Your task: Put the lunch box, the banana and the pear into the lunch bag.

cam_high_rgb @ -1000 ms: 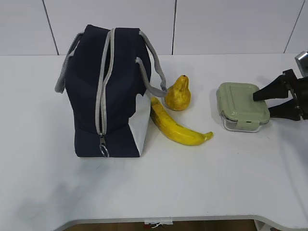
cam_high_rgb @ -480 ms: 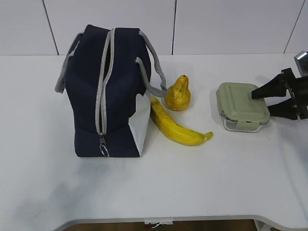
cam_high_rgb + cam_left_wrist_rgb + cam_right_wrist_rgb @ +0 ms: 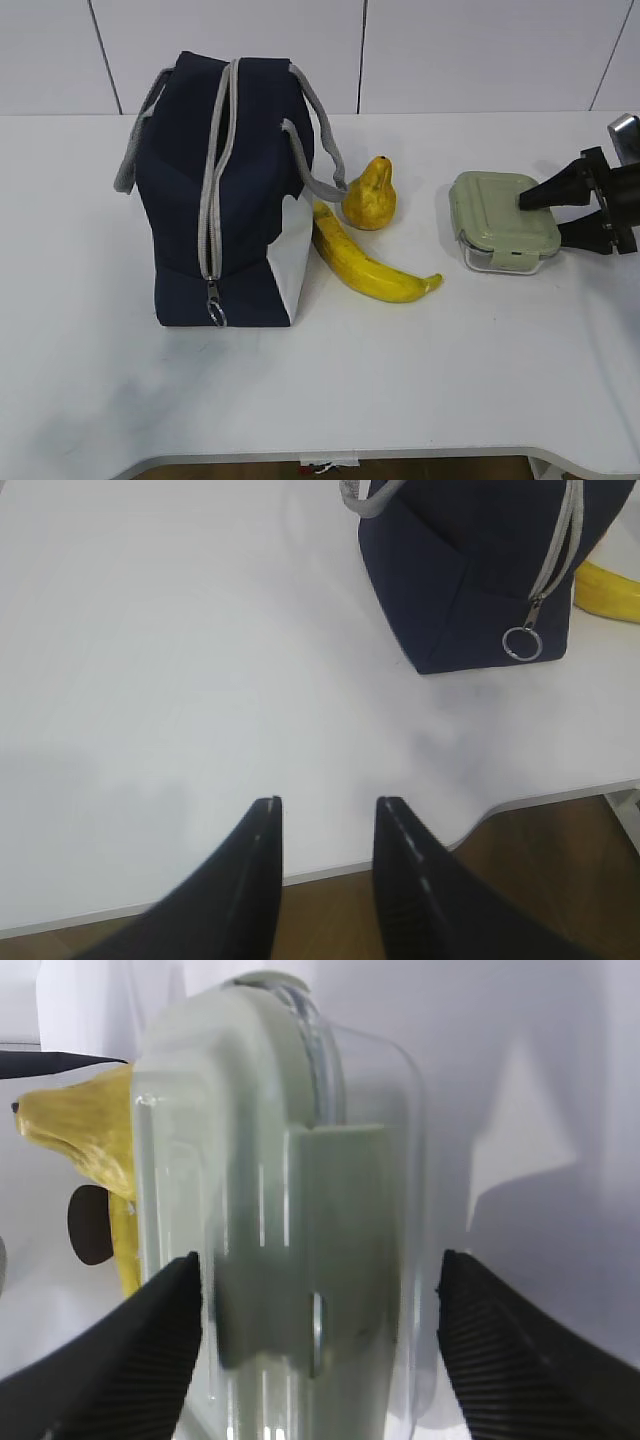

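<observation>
The navy lunch bag [image 3: 225, 190] stands unzipped on the left of the white table, ring pull [image 3: 521, 643] at its near end. The banana [image 3: 362, 262] lies beside its white end panel, with the pear [image 3: 371, 196] just behind it. The lunch box [image 3: 500, 218], clear glass with a sage-green lid, sits at the right. My right gripper [image 3: 540, 217] is open, its jaws one above and one below the box's right end; the box [image 3: 290, 1250] fills the gap between the two fingers. My left gripper [image 3: 328, 810] is open and empty over the table's front edge.
The bag's grey strap handles [image 3: 318, 150] hang over both sides. The table's front edge [image 3: 540, 798] curves inward close to the left gripper. A white panelled wall stands behind the table.
My right gripper has shifted slightly to the left at the lunch box's end. The bag, banana, pear and box have not moved.
</observation>
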Tool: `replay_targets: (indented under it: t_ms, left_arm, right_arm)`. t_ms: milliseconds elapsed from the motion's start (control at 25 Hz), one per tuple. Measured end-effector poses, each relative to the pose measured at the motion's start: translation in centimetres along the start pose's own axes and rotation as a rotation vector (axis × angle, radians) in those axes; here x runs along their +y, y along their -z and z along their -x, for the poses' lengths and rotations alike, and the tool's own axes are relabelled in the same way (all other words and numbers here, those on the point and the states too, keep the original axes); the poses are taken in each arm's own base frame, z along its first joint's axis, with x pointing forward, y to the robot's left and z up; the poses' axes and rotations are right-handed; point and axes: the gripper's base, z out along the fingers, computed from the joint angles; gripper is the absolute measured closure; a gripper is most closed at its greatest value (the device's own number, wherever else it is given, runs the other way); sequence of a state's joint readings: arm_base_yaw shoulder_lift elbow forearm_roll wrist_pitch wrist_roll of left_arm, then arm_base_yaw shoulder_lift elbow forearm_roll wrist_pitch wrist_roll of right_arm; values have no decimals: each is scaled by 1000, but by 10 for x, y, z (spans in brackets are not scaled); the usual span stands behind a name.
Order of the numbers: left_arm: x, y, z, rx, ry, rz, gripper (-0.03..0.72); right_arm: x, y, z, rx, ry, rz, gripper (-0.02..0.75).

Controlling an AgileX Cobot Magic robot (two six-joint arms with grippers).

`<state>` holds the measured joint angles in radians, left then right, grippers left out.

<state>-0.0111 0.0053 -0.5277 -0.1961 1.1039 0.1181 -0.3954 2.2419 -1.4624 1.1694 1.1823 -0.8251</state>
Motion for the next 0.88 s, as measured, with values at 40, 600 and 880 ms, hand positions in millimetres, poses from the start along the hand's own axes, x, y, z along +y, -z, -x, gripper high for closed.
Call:
replay_targets:
  t_ms: [40, 600, 880]
  left_arm:
    - [0, 0, 0, 0, 0, 0, 449]
    - [0, 0, 0, 0, 0, 0, 449]
    - [0, 0, 0, 0, 0, 0, 449]
  right_arm:
    - [0, 0, 0, -3, -1, 2, 156]
    - [4, -6, 1, -5, 7, 17, 156]
    - [4, -6, 1, -4, 11, 17, 160]
